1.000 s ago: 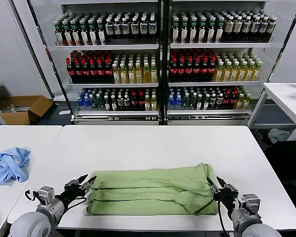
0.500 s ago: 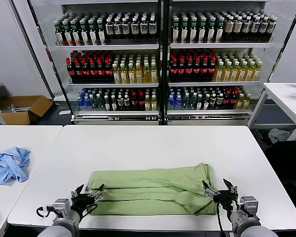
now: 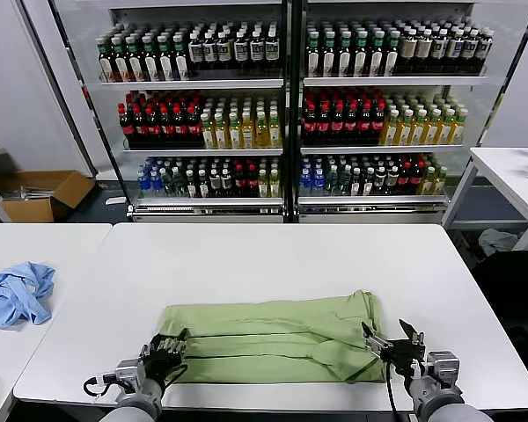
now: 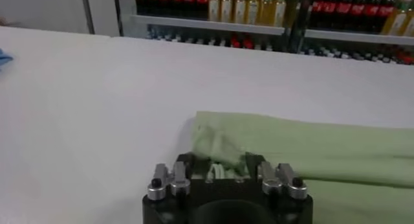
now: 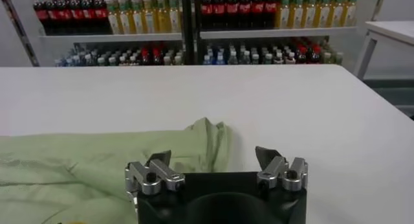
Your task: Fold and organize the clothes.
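Shirt [image 3: 273, 338] lies folded into a long green band on the white tabletop [image 3: 273, 255], near the front edge, with its long side across the robot. It is already narrow, so I judge the step in hand is to drag the folded shirt left with the left gripper alone.

To do this well, the left gripper should catch all layers at its corner, not only the top one, and the left arm should pull evenly so the band stays straight and does not twist.

The left gripper [image 3: 165, 349] is low at the left end of the shirt. In its wrist view the fingers [image 4: 187, 164] are drawn in about the bunched green corner; a firm hold I cannot confirm. The right gripper [image 3: 392, 340] is low at the right end of the shirt, fingers [image 5: 158, 159] spread wide and holding nothing, the cloth edge just beside them.
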You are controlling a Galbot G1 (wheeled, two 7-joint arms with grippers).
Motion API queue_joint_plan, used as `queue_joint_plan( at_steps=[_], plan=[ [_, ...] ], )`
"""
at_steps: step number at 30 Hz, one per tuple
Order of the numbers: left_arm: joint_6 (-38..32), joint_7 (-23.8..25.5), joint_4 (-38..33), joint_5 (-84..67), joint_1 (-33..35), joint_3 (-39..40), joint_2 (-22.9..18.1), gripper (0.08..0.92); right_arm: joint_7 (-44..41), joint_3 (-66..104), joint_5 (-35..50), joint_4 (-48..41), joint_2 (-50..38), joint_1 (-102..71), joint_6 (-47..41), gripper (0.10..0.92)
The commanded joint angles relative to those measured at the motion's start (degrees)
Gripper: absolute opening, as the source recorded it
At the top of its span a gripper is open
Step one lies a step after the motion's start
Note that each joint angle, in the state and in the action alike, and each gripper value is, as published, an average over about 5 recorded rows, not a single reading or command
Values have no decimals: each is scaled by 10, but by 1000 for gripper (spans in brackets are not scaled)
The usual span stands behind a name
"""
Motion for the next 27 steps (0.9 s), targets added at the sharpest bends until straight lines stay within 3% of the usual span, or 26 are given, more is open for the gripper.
queue_joint_plan(
  at_steps=[1, 13, 18, 23, 27],
  plan=[
    [6, -34, 4, 37, -7, 25, -15, 472, 0, 1, -2, 2, 1, -1, 1, 823],
    [40, -13, -29, 113, -18, -44, 21, 133, -1, -6, -16, 1, 2, 2, 2, 823],
    [66, 25, -40, 138, 0, -173, 61, 101, -1, -9, -21, 2, 4, 3, 6, 823],
    [46, 95, 10, 167, 50, -330, 84, 101, -1, -17, -24, 1, 4, 11, 9, 823],
    [39, 115, -1, 156, 67, -342, 79, 101, -1, -24, -24, -2, 3, 26, 9, 823]
  ],
)
